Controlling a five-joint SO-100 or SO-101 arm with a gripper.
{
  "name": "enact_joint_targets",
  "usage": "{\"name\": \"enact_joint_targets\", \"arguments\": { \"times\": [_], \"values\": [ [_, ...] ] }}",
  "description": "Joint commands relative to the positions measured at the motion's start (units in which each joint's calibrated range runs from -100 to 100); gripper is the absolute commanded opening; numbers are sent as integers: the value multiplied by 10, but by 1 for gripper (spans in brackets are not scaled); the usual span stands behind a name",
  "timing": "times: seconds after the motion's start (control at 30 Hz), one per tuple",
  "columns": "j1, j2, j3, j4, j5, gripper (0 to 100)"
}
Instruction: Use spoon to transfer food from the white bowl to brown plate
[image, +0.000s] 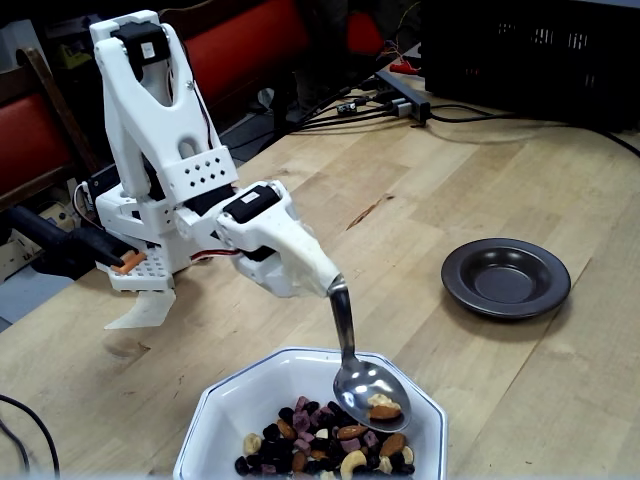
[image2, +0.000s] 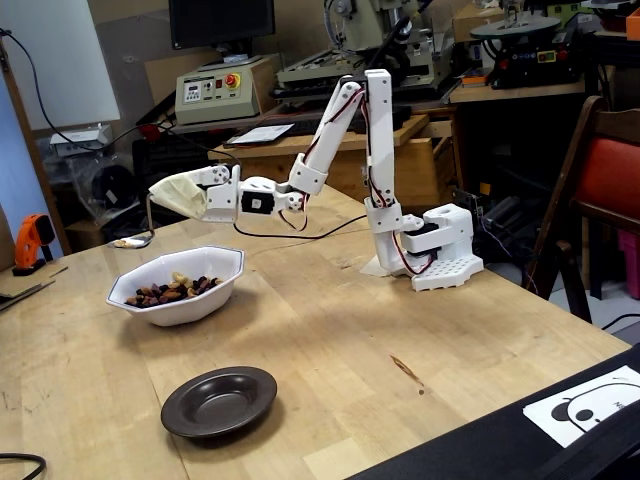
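Fixed view beside the arm: pincer (image: 325, 282) is wrapped in a white sheath, so I cannot tell whether its jaws are apart or together; the spoon (image: 358, 365) hangs from that sheathed end, handle running down, its oval scoop raised above the white bowl (image: 232, 408) with a nut or two sitting in it. The rest of the food (image: 325, 445) lies heaped in the near half of the bowl. Brown plate (image: 506, 277) sits empty to the right in this view, well apart from the bowl, bare wooden surface (image: 420, 190) between them. Arm base (image: 150, 270) is at the left, near the surface edge; cables (image: 350, 108) and a dark crate (image: 530, 55) lie at the far side, a red chair (image: 40, 140) behind the base. The other fixed view shows the same from across the surface: pincer (image2: 155, 197) extended out over the far left, spoon (image2: 133, 240) hanging below it just past the bowl's (image2: 177, 305) far rim, plate (image2: 219, 401) nearer the camera, well clear of the arm. Workshop clutter behind: a control box (image2: 215, 92), a monitor (image2: 221, 22), an orange tool (image2: 32, 240) at the left edge, a printed sheet (image2: 590, 402) on the black strip at bottom right.
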Motion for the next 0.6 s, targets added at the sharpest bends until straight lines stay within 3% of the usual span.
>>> {"name": "enact_joint_targets", "arguments": {
  "times": [0.0, 0.3, 0.57],
  "values": [
    [-5, -97, -11, 99, -1, 4],
    [-6, -259, -12, 299, -1, 5],
    [-6, -358, -12, 372, -1, 5]
  ]
}}
